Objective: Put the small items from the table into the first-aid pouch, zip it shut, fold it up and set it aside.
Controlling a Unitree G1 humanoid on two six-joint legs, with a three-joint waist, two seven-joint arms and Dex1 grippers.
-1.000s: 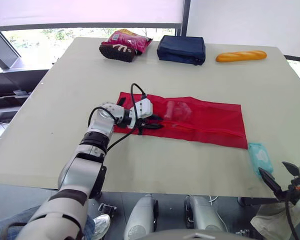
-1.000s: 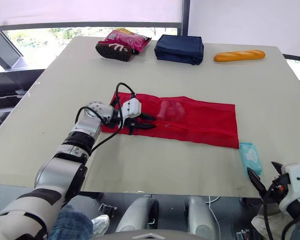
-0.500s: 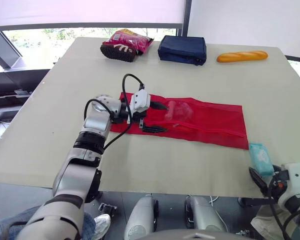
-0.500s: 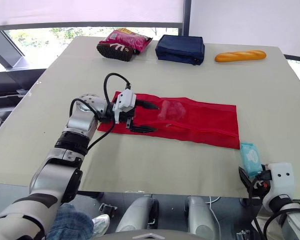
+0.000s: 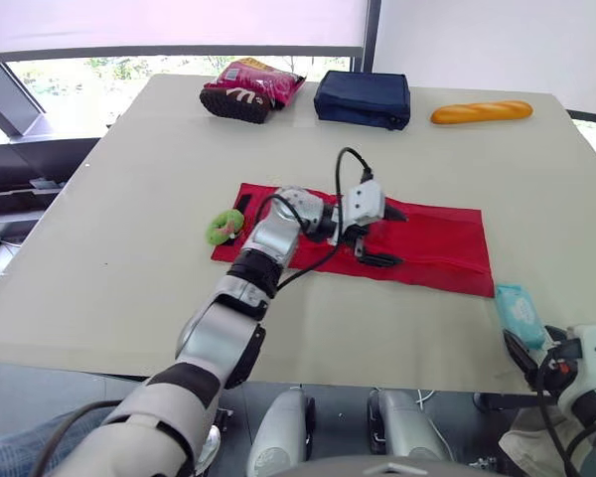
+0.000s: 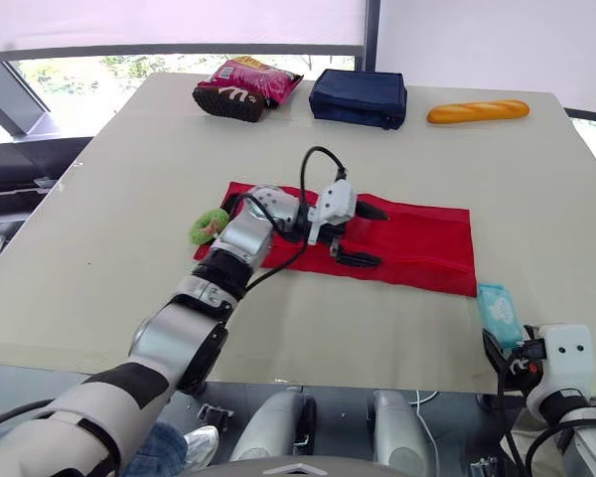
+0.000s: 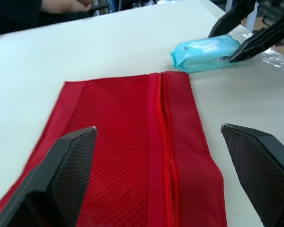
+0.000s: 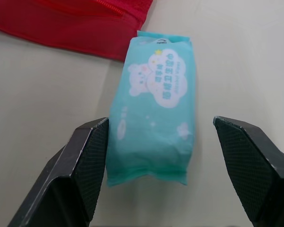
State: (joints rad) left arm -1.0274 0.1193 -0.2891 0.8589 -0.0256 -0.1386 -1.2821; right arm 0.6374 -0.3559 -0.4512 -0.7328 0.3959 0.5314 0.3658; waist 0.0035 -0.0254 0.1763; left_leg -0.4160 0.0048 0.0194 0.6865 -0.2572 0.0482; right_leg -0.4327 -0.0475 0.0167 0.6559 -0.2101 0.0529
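The red mesh first-aid pouch (image 5: 432, 248) lies flat and unfolded across the table's middle, its zipper (image 7: 166, 156) running lengthwise. My left gripper (image 5: 385, 237) hovers open over the pouch's middle with nothing between its fingers. A small green ring-shaped item (image 5: 223, 226) rests at the pouch's left end. A teal pack of wipes (image 8: 156, 109) lies on the table just past the pouch's right end. My right gripper (image 8: 159, 124) is open at the table's front right corner, its fingers (image 7: 246, 28) standing either side of the pack, apart from it.
At the far edge sit a pink snack bag (image 5: 248, 87), a navy blue pouch (image 5: 363, 97) and a bread loaf (image 5: 480, 111). The table's front edge (image 5: 377, 373) runs close to the wipes pack and my right gripper.
My left gripper has moved right along the pouch from its left end to its middle, uncovering the green item. My right gripper has edged up to the wipes pack.
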